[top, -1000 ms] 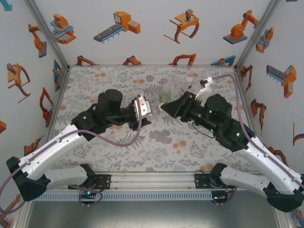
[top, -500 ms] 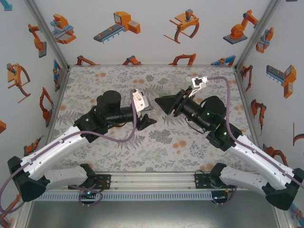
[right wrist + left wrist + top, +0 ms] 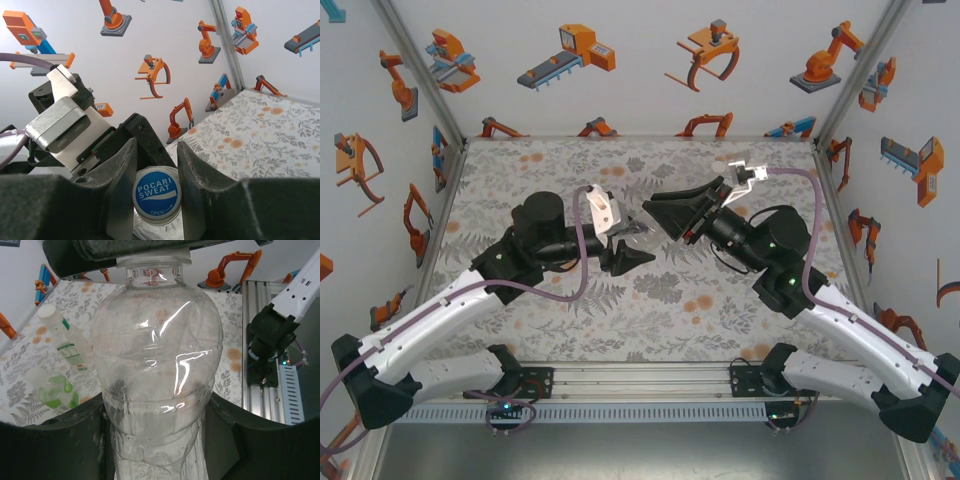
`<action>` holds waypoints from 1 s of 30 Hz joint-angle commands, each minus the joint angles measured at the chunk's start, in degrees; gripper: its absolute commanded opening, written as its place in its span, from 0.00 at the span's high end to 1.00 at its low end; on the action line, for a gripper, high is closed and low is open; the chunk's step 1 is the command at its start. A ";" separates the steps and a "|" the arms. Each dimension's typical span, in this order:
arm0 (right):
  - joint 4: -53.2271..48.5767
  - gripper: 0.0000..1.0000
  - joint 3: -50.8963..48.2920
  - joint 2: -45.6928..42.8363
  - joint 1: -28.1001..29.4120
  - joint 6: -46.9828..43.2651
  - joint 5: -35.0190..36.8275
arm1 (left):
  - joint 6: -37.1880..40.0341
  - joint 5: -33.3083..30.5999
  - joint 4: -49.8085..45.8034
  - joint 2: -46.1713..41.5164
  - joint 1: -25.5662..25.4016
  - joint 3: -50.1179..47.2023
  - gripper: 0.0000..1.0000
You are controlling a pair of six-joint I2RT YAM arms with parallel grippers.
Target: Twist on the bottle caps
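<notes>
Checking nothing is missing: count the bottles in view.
3. The clear bottle in the left tool; the green-labelled bottle on the table; the green-tinted bottle beside it.

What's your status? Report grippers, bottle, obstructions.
Left gripper shut on bottle. Right gripper shut on blue cap at its mouth. Two other bottles sit apart, nothing blocking.

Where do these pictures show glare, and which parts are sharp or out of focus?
Left wrist view: white glare streaks cross the clear bottle, and the labelled bottle behind it looks slightly soft. Right wrist view: the blue cap is sharp, its lettering readable; the fingers beside it are dark. Top external view: even light, only soft shadows on the table.
</notes>
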 commanded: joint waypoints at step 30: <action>-38.30 1.00 21.66 13.41 1.43 25.68 36.97 | 5.44 -27.54 1.85 5.69 -4.75 3.38 0.43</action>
